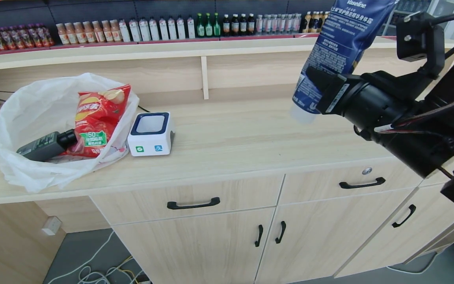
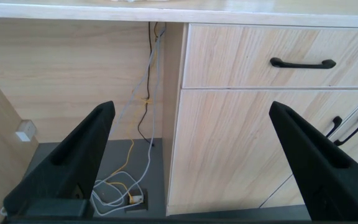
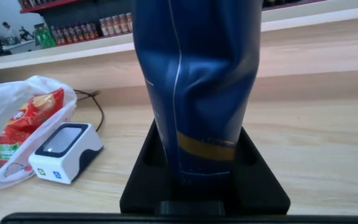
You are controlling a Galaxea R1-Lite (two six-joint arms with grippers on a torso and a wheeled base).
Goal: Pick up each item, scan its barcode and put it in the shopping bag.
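My right gripper is shut on a blue lotion tube, held high above the right part of the counter, cap end down. In the right wrist view the blue tube stands squeezed between the fingers. The white barcode scanner sits on the counter left of centre, also seen as the scanner. The white shopping bag lies at the far left holding a red chip packet and a dark bottle. My left gripper hangs open above the height of the counter top, in front of the cabinet.
The wooden counter has a raised back ledge with a shelf of drink bottles behind. Drawers and cabinet doors lie below. Loose cables lie on the floor under the counter's left end.
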